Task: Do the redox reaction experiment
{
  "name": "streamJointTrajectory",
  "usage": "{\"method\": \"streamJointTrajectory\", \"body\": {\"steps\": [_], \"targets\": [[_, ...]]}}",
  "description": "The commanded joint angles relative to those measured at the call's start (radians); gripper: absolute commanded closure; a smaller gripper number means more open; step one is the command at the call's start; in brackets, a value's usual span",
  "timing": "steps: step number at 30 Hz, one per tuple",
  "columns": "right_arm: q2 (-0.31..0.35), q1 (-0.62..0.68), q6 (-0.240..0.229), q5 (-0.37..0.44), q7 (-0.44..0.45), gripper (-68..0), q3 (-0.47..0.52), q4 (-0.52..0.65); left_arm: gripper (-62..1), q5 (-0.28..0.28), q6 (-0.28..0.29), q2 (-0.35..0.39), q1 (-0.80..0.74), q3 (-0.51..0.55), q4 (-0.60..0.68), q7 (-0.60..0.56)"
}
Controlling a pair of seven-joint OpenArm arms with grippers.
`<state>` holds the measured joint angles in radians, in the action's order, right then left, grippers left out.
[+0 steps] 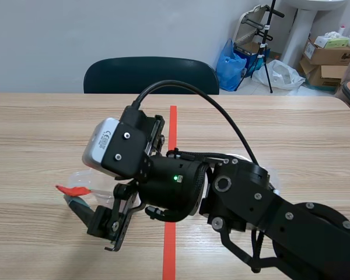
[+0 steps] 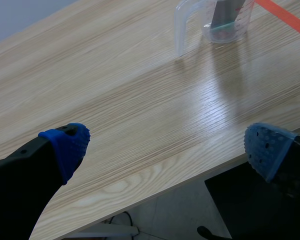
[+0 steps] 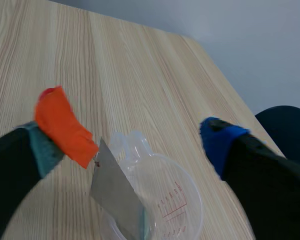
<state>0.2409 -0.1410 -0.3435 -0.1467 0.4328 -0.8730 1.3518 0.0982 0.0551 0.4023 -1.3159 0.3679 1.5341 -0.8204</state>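
Right gripper (image 3: 132,142): we see it spread wide and clamping nothing. It hangs over the cup, which we judge lets it tend the strip from above.
Strip: the flat grey metal strip (image 3: 115,192) stands tilted inside the clear plastic measuring cup with red graduations (image 3: 182,202). Its lower end is hidden, and its lean puts the top within reach.
Tab: the orange tape tab (image 3: 62,125) on the strip's top end lies against the grey-green pad (image 3: 42,150), at the strip's 10 o'clock. The blue pad (image 3: 222,140) is well apart at 2 o'clock.
Cup: it sits on the pale wooden table (image 1: 46,116), at 9 o'clock of the red tape line (image 1: 172,122), under the right gripper. We cannot tell whether it holds liquid.
Left gripper (image 2: 167,145): its fingers are slack and wide, holding nothing, at the table's near edge. The cup is ahead at its 1 o'clock, well apart, so we take this arm as kept out of the way.
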Motion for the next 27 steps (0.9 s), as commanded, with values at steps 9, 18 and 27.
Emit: {"method": "streamJointTrajectory", "body": {"steps": [9, 18, 27], "targets": [[0.006, -0.023, 0.008, 0.011, 0.026, -15.4, 0.000, 0.014, -62.3, 0.009, 0.000, -0.002, -0.001, -0.003, 0.021, -0.017], [0.006, -0.023, 0.008, 0.012, 0.059, -0.6, 0.002, 0.015, -62.3, 0.009, 0.000, -0.002, -0.001, -0.003, 0.021, -0.012], [0.006, -0.023, 0.007, 0.012, 0.060, -0.7, 0.004, 0.015, -62.3, 0.009, 0.000, -0.002, -0.001, -0.003, 0.021, 0.008]]}}
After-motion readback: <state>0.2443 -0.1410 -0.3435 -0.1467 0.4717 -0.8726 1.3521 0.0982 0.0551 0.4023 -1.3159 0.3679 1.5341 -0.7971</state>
